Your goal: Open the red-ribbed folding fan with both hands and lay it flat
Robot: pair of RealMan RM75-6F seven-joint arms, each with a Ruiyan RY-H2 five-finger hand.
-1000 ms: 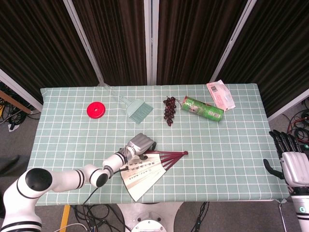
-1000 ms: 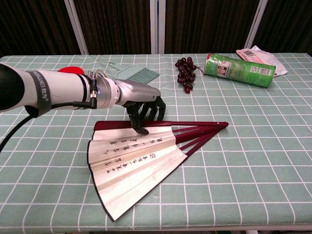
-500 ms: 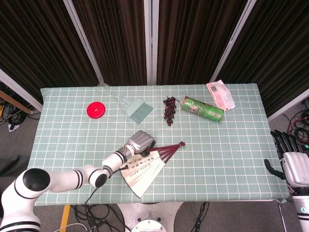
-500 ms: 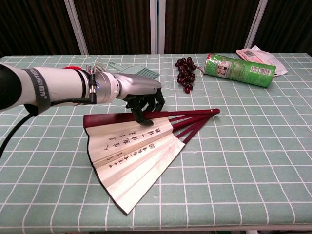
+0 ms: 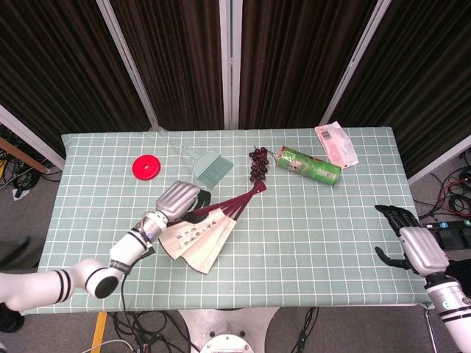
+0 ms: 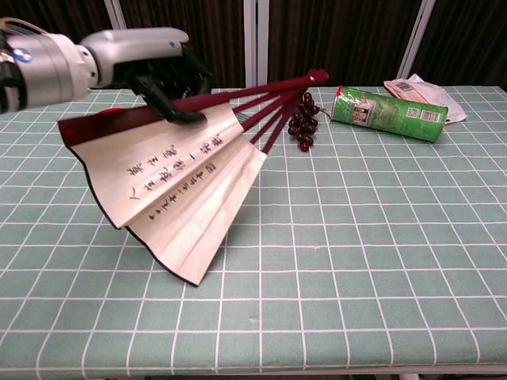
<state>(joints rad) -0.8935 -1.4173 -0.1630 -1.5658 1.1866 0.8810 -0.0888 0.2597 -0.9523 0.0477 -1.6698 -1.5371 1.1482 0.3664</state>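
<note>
While left hand [image 6: 154, 67] gripped the half-spread fan [image 6: 170, 170] above the table [image 6: 380, 237], right hand [image 5: 412, 246] hung open off its right edge.

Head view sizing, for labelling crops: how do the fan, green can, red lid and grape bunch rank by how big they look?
Largest to smallest:
1. fan
2. green can
3. red lid and grape bunch: too alike to rank; the lid is round, the bunch long and narrow.

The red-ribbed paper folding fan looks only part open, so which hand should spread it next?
Probably the right hand: the left already grips the red-ribbed paper folding fan, tilted off the table. The right hand hangs empty at the table's edge.
</note>
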